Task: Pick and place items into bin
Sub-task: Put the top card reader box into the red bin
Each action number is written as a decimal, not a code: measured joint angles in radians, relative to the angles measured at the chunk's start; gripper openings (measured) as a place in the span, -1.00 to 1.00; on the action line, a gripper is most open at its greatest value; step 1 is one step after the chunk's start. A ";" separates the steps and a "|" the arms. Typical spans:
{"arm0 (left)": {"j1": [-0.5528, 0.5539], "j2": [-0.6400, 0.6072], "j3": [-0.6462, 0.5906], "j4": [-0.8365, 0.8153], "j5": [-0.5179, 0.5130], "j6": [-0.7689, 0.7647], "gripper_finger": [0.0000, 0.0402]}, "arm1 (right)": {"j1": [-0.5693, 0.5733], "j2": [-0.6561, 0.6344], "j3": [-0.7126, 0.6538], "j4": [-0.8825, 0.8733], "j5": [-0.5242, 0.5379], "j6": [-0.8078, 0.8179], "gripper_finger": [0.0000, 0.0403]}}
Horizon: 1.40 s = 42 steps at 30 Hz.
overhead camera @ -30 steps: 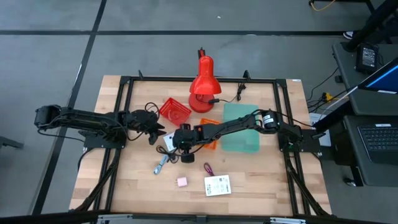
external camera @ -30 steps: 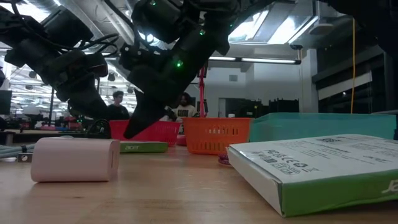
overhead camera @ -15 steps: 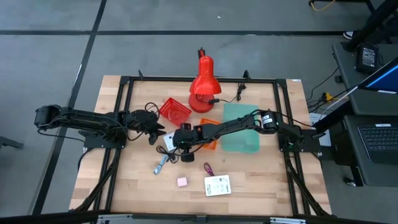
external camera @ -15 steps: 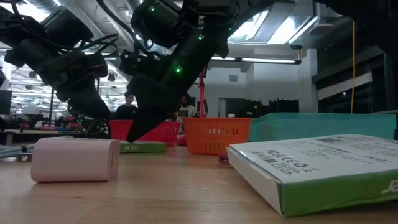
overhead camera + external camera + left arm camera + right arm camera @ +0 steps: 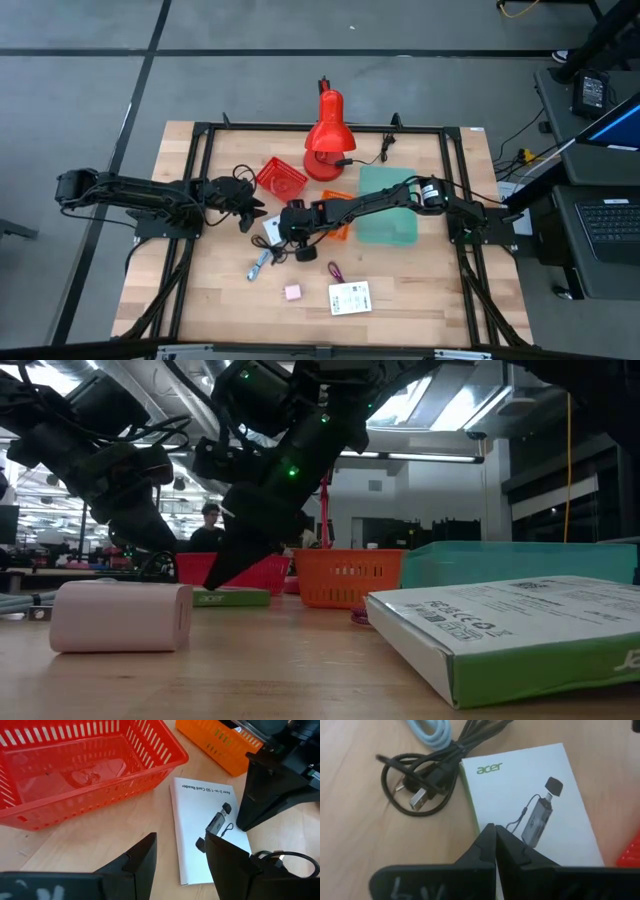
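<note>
A white "acer" box (image 5: 270, 230) (image 5: 530, 795) (image 5: 190, 810) lies flat on the table between both grippers. My right gripper (image 5: 495, 827) (image 5: 284, 232) (image 5: 215, 580) is shut, its tips pointing down at the box's long edge. My left gripper (image 5: 180, 855) (image 5: 257, 213) hovers open just left of the box, holding nothing. A coiled black cable (image 5: 415, 780) and a blue-silver piece (image 5: 260, 265) lie beside the box. Nearer the front lie a pink cube (image 5: 292, 292) (image 5: 122, 616), a maroon cord loop (image 5: 335, 270) and a white printed box (image 5: 350, 297) (image 5: 500, 630). My right gripper's shut fingertips (image 5: 487, 837) come slanting down from the table's right at the acer box's long edge (image 5: 472, 807). I cannot tell whether they touch it; the box lies flat.
A red basket (image 5: 281, 178) (image 5: 75, 775), an orange basket (image 5: 337, 232) (image 5: 350, 577) and a teal bin (image 5: 388, 205) stand behind the box. The red desk lamp (image 5: 325, 135) stands at the far edge. People show in the room beyond.
My right gripper has shifted slightly toward the table's right while staying low over the acer box. A person in the background has shifted slightly. Nothing on the table has moved.
</note>
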 joint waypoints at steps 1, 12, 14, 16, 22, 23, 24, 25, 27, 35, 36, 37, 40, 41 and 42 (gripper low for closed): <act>0.000 0.000 0.000 0.000 0.000 0.000 -0.20 | 0.000 0.000 0.000 -0.003 -0.008 -0.009 -1.00; 0.000 0.000 0.000 0.000 0.000 0.000 -0.20 | 0.001 -0.008 0.011 -0.011 -0.006 -0.025 -1.00; 0.000 0.000 0.000 -0.006 0.000 0.000 -0.20 | 0.004 -0.008 0.023 -0.026 -0.008 -0.025 -1.00; 0.000 0.000 0.000 -0.016 0.000 0.000 -0.20 | 0.010 -0.008 0.033 -0.035 -0.010 -0.025 -1.00; 0.000 0.000 -0.001 -0.046 -0.003 0.000 -0.20 | 0.024 -0.008 0.040 -0.036 -0.012 -0.022 -1.00; 0.000 0.000 -0.001 -0.047 -0.003 0.000 -0.20 | 0.025 -0.008 0.040 -0.034 -0.012 -0.020 -1.00; 0.000 0.000 -0.001 -0.046 -0.003 0.001 -0.20 | 0.026 -0.008 0.040 -0.032 -0.011 -0.016 -1.00; 0.000 0.000 -0.001 -0.046 -0.003 0.001 -0.20 | 0.026 -0.008 0.040 -0.032 -0.011 -0.008 -1.00; 0.000 0.000 -0.001 -0.046 -0.003 0.001 -0.20 | 0.026 -0.008 0.040 -0.032 -0.010 -0.001 -1.00; -0.001 0.000 -0.001 -0.045 0.000 0.001 -0.20 | 0.021 -0.011 0.042 -0.038 -0.006 0.001 -1.00; -0.002 0.000 -0.001 -0.046 0.000 0.001 -0.20 | 0.020 -0.011 0.042 -0.045 -0.003 0.002 -1.00; -0.002 0.000 -0.001 -0.045 0.000 0.001 -0.20 | 0.019 -0.011 0.042 -0.051 -0.002 0.003 -1.00; -0.002 0.000 -0.001 -0.045 0.000 0.001 -0.20 | 0.016 -0.011 0.042 -0.059 0.000 0.004 -1.00; -0.002 0.000 -0.001 -0.045 0.000 0.001 -0.20 | 0.016 -0.011 0.042 -0.058 0.001 0.004 -1.00; -0.002 0.000 -0.001 -0.045 0.000 0.001 -0.20 | 0.016 -0.011 0.042 -0.058 0.001 0.004 -1.00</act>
